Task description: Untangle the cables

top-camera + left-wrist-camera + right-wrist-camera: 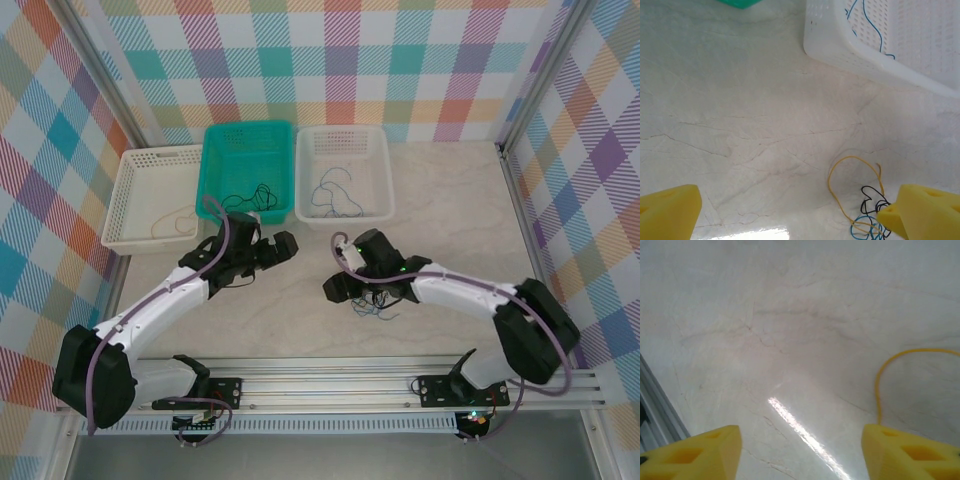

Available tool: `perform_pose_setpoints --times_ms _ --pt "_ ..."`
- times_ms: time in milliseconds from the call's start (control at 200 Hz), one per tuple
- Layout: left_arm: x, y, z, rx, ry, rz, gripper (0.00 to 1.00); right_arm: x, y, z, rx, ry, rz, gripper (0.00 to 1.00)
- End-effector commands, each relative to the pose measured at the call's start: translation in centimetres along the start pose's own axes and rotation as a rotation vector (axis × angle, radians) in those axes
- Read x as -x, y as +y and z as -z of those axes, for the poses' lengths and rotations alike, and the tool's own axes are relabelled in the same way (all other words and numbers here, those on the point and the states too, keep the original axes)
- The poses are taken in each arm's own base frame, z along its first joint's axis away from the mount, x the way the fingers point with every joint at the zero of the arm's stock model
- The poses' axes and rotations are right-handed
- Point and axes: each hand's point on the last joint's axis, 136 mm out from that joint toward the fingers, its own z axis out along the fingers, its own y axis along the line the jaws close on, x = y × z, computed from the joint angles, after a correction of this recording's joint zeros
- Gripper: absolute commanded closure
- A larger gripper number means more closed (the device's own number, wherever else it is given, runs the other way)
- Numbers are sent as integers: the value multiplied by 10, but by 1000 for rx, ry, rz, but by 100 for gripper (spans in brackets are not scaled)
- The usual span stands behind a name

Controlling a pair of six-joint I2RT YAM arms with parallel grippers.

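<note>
A small clump of cables [377, 303] lies on the table in front of the baskets. The left wrist view shows it as a yellow loop with black and blue strands [866, 200], beside my left gripper's right finger. My left gripper [280, 248] [790, 220] is open, with bare table and part of the clump showing between its yellow fingers [670, 210]. My right gripper [337, 287] [800, 455] hovers just left of the clump, open and holding nothing. A yellow cable [880, 385] curves down behind its right finger [910, 452].
Three baskets stand along the back. A white basket [128, 190] holds a tan wire, a teal basket [222, 160] a black wire, and another white basket [380, 170] [860, 60] a blue wire [872, 25]. An aluminium rail [350, 385] runs along the near edge.
</note>
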Motion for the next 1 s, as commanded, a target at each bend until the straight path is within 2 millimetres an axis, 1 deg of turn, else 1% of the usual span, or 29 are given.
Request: perform_pose_setpoints --times_ms 0,45,80,175,260,305,385,460,560,620,695,825,915,995 --pt "-18 2 -4 24 53 -33 0 14 -35 21 -207 -115 -110 25" --pt "-20 1 -6 30 58 -36 0 7 -50 26 -291 -103 -151 23" --pt "-23 0 -7 36 58 -36 0 2 -58 28 -334 -92 -168 22" --pt "-26 -3 -12 47 59 -27 0 -7 -61 25 -340 -43 -121 23" --pt "-26 -2 -16 71 54 -21 0 -11 -62 19 -333 22 -44 32" --pt "-26 -2 -18 76 49 -19 0 -12 -66 15 -347 58 -3 34" --pt "-26 -3 -19 75 46 -13 0 -11 -78 10 -402 99 27 37" --pt "-25 -2 -19 80 44 -11 0 -10 -85 5 -432 116 41 39" --pt "-25 1 -18 94 40 -12 0 -7 -90 -2 -447 120 31 42" --pt "-25 0 -17 92 40 -15 0 -5 -89 -8 -434 120 27 44" --pt "-25 -1 -16 86 43 -19 0 -3 -88 -16 -420 124 22 50" --pt "-26 -6 -15 56 43 -29 0 -3 -98 -24 -459 143 24 62" --pt "-25 -7 -14 46 40 -37 0 -3 -102 -26 -480 140 29 66" --pt "-24 -6 -12 54 32 -46 0 -2 -101 -27 -473 136 43 71"
